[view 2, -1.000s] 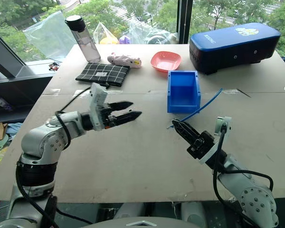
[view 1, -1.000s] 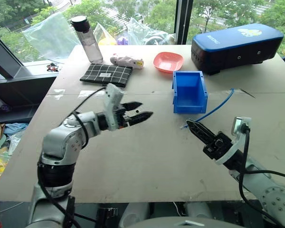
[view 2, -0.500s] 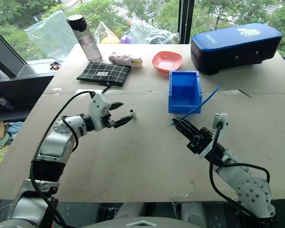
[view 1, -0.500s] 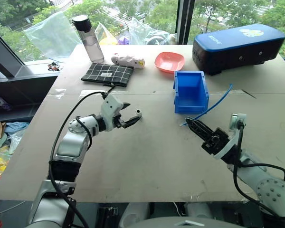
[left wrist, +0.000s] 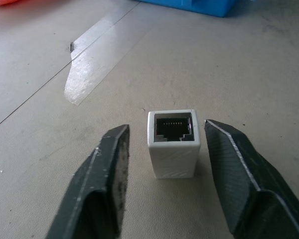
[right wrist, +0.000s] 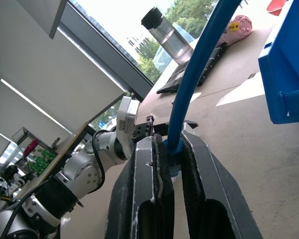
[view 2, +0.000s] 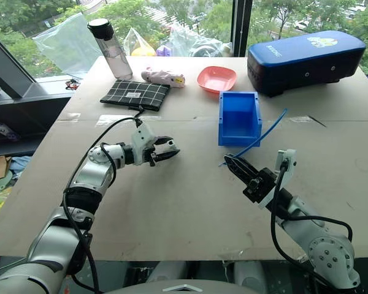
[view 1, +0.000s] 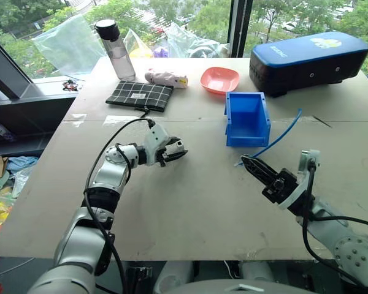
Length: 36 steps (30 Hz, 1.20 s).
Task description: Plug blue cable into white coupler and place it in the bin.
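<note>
Now, quick pass:
left gripper (left wrist: 164, 164): I'm straddling the white coupler (left wrist: 172, 143) with my two black fingers, one each side, neither touching yet; jaws are narrowing but not gripping, so nothing is held.
white coupler: sitting on the table (view 1: 190, 202) between my left fingers, dark socket facing back toward my wrist, so a plug could enter once I'm holding it.
right gripper (right wrist: 170, 149): I'm clamping the blue cable (right wrist: 197, 69) near its end, fingers shut on it; the rest is trailing over the table toward the bin (view 1: 247, 117).
plug end: hidden between my right fingers, I can't tell its orientation.
bin: standing well beyond both grippers, near the dark blue case (view 1: 306, 58), empty as far as I'm seeing.
why: I'm judging each hand is taking one part so they can be mated in the air.
next: closing on the coupler squarely, else it may twist.
</note>
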Available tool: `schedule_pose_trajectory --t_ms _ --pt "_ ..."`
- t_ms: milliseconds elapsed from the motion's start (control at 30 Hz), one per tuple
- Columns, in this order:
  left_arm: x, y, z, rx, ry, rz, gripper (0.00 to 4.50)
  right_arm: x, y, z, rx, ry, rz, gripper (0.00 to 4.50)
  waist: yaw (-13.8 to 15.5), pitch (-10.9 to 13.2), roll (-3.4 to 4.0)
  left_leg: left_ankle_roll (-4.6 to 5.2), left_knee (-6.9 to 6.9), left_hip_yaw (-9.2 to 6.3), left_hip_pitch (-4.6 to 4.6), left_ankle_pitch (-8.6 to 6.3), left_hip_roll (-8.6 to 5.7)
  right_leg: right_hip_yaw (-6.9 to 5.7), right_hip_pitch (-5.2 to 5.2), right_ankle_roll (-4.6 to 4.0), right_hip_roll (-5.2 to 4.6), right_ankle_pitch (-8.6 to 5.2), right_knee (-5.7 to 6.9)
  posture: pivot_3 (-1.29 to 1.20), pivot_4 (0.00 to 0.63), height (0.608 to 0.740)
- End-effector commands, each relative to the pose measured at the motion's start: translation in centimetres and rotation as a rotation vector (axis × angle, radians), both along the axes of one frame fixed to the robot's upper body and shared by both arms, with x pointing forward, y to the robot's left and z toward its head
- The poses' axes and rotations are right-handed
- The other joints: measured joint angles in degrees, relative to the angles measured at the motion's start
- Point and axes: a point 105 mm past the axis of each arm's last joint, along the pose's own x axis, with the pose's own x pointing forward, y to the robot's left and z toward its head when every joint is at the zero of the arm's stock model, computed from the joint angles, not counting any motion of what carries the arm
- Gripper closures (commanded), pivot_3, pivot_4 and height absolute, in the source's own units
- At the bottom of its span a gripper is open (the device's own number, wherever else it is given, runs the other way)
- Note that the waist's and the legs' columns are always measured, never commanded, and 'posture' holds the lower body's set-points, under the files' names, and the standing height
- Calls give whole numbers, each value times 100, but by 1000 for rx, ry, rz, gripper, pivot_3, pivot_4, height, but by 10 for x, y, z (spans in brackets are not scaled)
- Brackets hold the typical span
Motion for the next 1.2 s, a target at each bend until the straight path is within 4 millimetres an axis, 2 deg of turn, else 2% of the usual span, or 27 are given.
schedule_pose_trajectory --t_ms 33,133,367,567,700,867,1033,1200 --pt "1 -2 8 3 -33 -49 3946 -5 -2 13 -19 -68 -10 4500 -4 0 0 0 0 0 0 0 0 -1 0 0 0 0 0 0 150 740" --pt "-7 -14 14 -8 -29 -141 3931 -5 -2 12 -63 -84 -6 4500 -7 0 0 0 0 0 0 0 0 -1 -1 0 0 0 2 0 150 740" --pt "-58 -81 13 35 33 -500 3931 2 13 4 -323 -203 127 4500 -6 0 0 2 7 3 -3 0 -3 3 2 0 19 0 2 0 150 740" --pt "-67 -114 -2 109 55 -594 3931 19 19 -7 -505 -297 228 4500 -17 0 -2 1 8 5 1 0 1 2 2 0 27 -1 8 0 150 740" --pt "-67 -122 -10 129 69 -612 3931 32 20 -16 -600 -338 267 4500 -10 -1 -3 1 11 6 0 1 1 2 2 0 27 0 8 0 150 740" --pt "-67 -123 -13 139 73 -625 3931 39 25 -23 -635 -362 321 4500 3 -1 -3 0 12 3 -1 1 1 1 1 0 26 -1 7 0 150 740" --pt "-68 -125 -13 140 71 -633 3931 38 26 -37 -707 -364 385 4500 9 -1 -3 0 13 3 0 1 1 1 2 0 25 0 7 0 150 740" --pt "-69 -126 -13 142 68 -642 3931 35 17 -53 -804 -360 427 4500 11 -3 -3 0 14 3 0 1 1 2 2 0 24 0 8 0 150 740"
